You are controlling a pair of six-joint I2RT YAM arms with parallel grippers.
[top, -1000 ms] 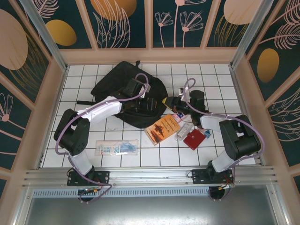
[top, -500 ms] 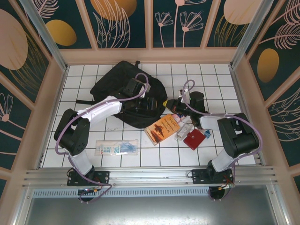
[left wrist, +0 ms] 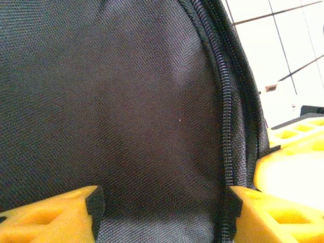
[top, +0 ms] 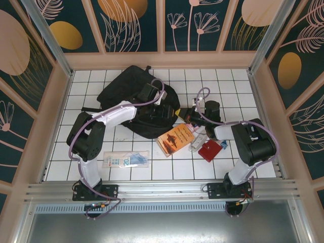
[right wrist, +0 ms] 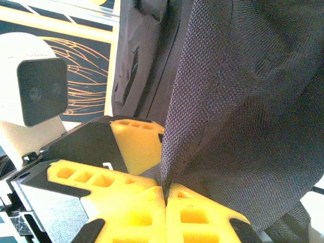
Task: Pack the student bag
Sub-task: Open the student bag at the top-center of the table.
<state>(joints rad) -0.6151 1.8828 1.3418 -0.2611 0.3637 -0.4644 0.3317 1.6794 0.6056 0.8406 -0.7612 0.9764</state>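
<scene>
A white-tiled table (top: 228, 83) is enclosed by teal walls (top: 134, 30) painted with leaves. The student bag (top: 121, 91) is laid at its far middle (an orange book (top: 176, 137) lies just beside). The left gripper (left wrist: 162, 207) is spread wide against the bag's fabric, nothing being clamped. The right gripper (right wrist: 165, 195) is pinched tight on a fold of that fabric.

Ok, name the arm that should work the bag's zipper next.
Left. The left gripper is open over the student bag, with the zipper just beside one finger, so it is free to grab. The right gripper is shut on a fold of the bag's fabric, likely best used to steady it.
</scene>
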